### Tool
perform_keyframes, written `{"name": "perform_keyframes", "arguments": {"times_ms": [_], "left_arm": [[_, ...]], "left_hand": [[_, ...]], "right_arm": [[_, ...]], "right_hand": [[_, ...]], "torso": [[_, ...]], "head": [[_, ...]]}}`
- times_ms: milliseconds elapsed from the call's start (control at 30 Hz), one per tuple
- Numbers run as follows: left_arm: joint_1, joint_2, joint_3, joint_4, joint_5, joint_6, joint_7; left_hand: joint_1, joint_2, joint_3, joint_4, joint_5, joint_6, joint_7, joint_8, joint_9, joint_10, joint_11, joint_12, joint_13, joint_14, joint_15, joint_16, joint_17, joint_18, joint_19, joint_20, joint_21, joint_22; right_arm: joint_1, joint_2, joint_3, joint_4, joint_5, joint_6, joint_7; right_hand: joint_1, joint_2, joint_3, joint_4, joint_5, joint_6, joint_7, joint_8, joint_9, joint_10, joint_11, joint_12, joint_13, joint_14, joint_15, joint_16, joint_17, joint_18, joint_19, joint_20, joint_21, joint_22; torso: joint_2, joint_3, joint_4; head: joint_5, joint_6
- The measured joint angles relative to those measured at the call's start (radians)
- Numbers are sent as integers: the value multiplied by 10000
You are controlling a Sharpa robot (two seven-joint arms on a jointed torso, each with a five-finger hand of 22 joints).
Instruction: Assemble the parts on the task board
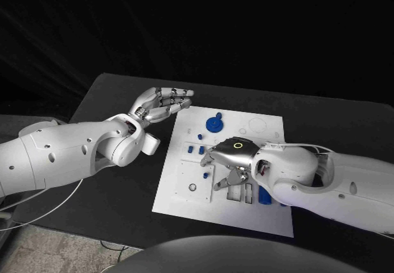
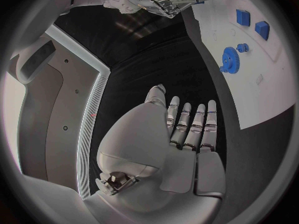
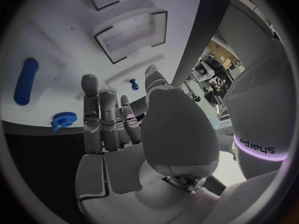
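While our left hand (image 1: 164,103) hovers, fingers curled on nothing, off the upper-left corner of the white task board (image 1: 185,196) at centre, we see blue parts, a gear (image 1: 214,123) among them; our right hand (image 1: 230,161) hovers over the board, fingers loosely spread, empty.

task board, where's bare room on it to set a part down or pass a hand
Free: the near strip of the task board, in front of the rectangular pockets, and its far right corner beyond the blue gear. Crowded: the middle, where the right hand hovers over small blue parts. The left hand hangs off the far left corner.
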Motion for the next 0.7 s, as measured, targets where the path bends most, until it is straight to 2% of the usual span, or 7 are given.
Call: {"name": "perform_keyframes", "arguments": {"times_ms": [100, 133, 233, 333, 433, 533, 700], "left_arm": [[-3, -10, -9, -24, 29, 0, -1], [-7, -13, -15, -30, 40, 0, -1], [-27, -19, -35, -39, 78, 1, -1], [-45, -20, -58, -49, 95, 1, -1], [-62, -16, -75, -63, 105, 1, -1], [-71, -7, -85, -65, 111, 1, 0], [-93, 14, -92, -74, 119, 3, 1]], "left_hand": [[0, 0, 0, 0, 0, 0, 0, 0, 0, 0, 0, 0, 0, 0, 0, 0, 0, 0, 0, 0, 0, -1], [0, 0, 0, 0, -30, 0, 0, 0, 0, 0, 0, 0, 0, 0, 0, 0, 0, -1, 0, 0, 0, -9], [0, 0, 0, 0, -36, 0, 0, 0, 0, 0, 0, 0, 0, 0, 0, 0, 0, -1, 0, 0, 0, -15], [0, 0, 0, 0, -37, 0, 0, 0, 0, 0, 0, 0, 0, 0, 0, 0, 0, -1, 0, 0, 0, -15], [0, 0, 0, 0, -37, 0, 0, 0, 0, 0, 0, 0, 0, 0, 0, 0, 0, 0, 0, 0, 0, -15], [0, 0, 0, 0, -36, 0, 0, 0, 0, 0, 0, 0, 0, 0, 0, 0, 0, -1, 0, 0, 0, -15], [0, 0, 0, 0, -37, 0, 0, 0, 0, 24, 24, 0, 0, 0, 0, 0, -1, -1, 0, 0, 0, -15]], "right_arm": [[248, -392, 25, 187, 277, -221, 43], [346, -520, 33, 239, 392, -291, 55], [685, -968, 49, 402, 813, -497, 91], [954, -1323, 53, 464, 1141, -606, 99], [1126, -1620, 59, 442, 1316, -626, 62], [1171, -1788, 47, 337, 1325, -540, -18], [1136, -1948, 22, 124, 1315, -321, -159]], "right_hand": [[44, -44, -101, 101, 64, -74, 74, 0, -106, -40, 40, -96, -194, 148, 30, 180, 146, -1, 112, 63, 135, 0], [78, -10, -99, 99, 271, -99, 115, 0, -143, -53, 53, -125, -280, 214, 35, 250, 198, 0, 190, 64, 236, -1], [477, 389, 223, 56, 1164, 79, 249, 83, -239, -40, 59, -188, -547, 341, 50, 430, 353, -1, 383, 49, 511, -1], [684, 456, 317, 17, 1591, 224, 136, 102, -342, 21, 51, -410, -855, 413, 12, 437, 373, -1, 490, 13, 600, -1], [726, 403, 266, 62, 1518, 160, -34, 80, -494, -163, 53, -748, -1270, 518, -22, 437, 345, 0, 612, -41, 629, -2], [562, 106, 1, 76, 1068, 191, -265, 40, -615, -249, -1, -1010, -1621, 573, -76, 375, 200, 0, 704, -60, 629, -2], [452, -4, -48, 100, 775, 200, -275, 40, -752, -94, 28, -1054, -1905, 733, -96, 349, 241, 0, 826, -75, 743, -3]], "torso": [[-15, 1, -7], [-24, 1, -12], [-50, 7, -15], [-79, 18, -19], [-105, 24, -29], [-129, 27, -35], [-138, 41, -46]], "head": [[-43, 0], [-65, 0], [-112, 0], [-153, 0], [-191, 0], [-258, 0], [-307, 0]]}}
